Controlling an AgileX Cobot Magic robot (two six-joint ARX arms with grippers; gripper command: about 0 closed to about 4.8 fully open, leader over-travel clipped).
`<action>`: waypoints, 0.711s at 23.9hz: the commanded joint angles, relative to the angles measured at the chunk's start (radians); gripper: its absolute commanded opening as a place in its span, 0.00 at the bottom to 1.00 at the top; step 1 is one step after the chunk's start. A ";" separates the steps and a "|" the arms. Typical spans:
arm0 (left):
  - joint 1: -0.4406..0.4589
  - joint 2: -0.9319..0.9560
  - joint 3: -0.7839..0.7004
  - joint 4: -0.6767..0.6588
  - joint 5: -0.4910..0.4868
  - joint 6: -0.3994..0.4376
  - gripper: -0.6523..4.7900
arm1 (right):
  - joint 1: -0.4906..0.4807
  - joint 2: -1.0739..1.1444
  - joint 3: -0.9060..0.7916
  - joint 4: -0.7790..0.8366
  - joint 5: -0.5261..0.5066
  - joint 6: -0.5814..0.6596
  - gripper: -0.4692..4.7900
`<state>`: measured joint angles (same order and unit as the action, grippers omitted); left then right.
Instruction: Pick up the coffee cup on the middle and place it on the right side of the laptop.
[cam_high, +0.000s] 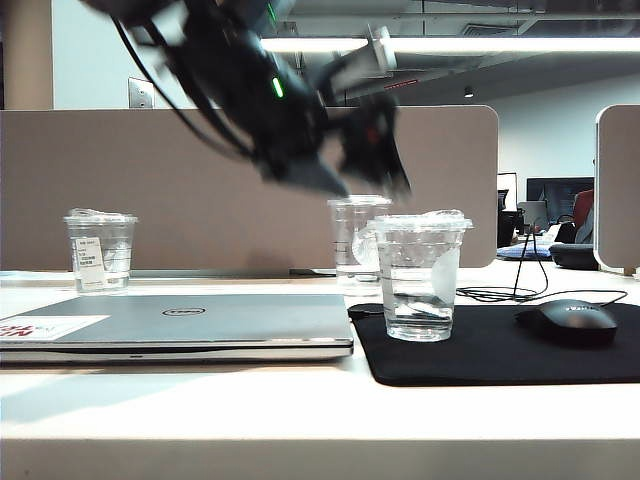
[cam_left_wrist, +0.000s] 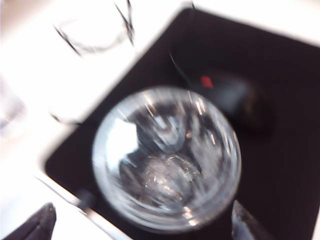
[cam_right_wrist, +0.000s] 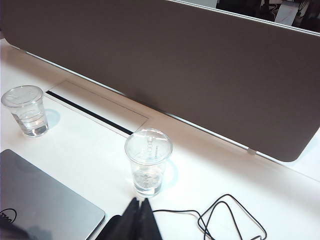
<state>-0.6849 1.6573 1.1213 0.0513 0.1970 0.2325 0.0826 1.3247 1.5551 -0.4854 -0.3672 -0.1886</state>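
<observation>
We find the coffee cup (cam_high: 418, 275) standing upright on the black mouse pad (cam_high: 500, 350), just right of the laptop (cam_high: 175, 325), lid on, a little water inside. By our reading it already sits at the target side; no gripper holds it.

Left gripper (cam_high: 375, 165): motion-blurred in the exterior view, above and behind the cup, apart from it. In the left wrist view its 2 fingertips (cam_left_wrist: 35, 225) show at the frame edge, spread wide to either side of the cup's lid (cam_left_wrist: 167, 160), touching nothing. Jaws wide apart, empty.

Right gripper (cam_right_wrist: 140, 220): the right wrist view shows its dark fingers pressed together with nothing between them, hanging over the desk (cam_right_wrist: 90, 150) near the laptop's back corner, facing the taller cup (cam_right_wrist: 148, 162).

Risks, as we judge them:
1. A finger grazing the wrinkled lid during arm travel would tip the cup; it is light, with little water as ballast.
2. Spilled water would run toward the laptop and the mouse (cam_high: 575, 320), both near.
3. The taller cup stands just behind the coffee cup; a sideways sweep could strike it.
4. A 3rd cup (cam_high: 100, 250) at far left is well apart, low risk.
</observation>
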 joint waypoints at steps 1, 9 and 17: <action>0.021 -0.082 0.003 -0.057 0.004 0.014 1.00 | 0.000 -0.013 0.006 0.009 -0.002 -0.002 0.08; 0.032 -0.507 0.005 -0.201 -0.137 0.023 0.49 | 0.002 -0.060 0.006 -0.013 -0.024 0.005 0.08; 0.060 -0.803 0.003 -0.546 -0.413 0.023 0.11 | 0.002 -0.125 0.003 -0.302 -0.026 -0.008 0.08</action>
<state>-0.6395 0.8883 1.1229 -0.4107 -0.1894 0.2539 0.0837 1.2205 1.5547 -0.7078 -0.3882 -0.1665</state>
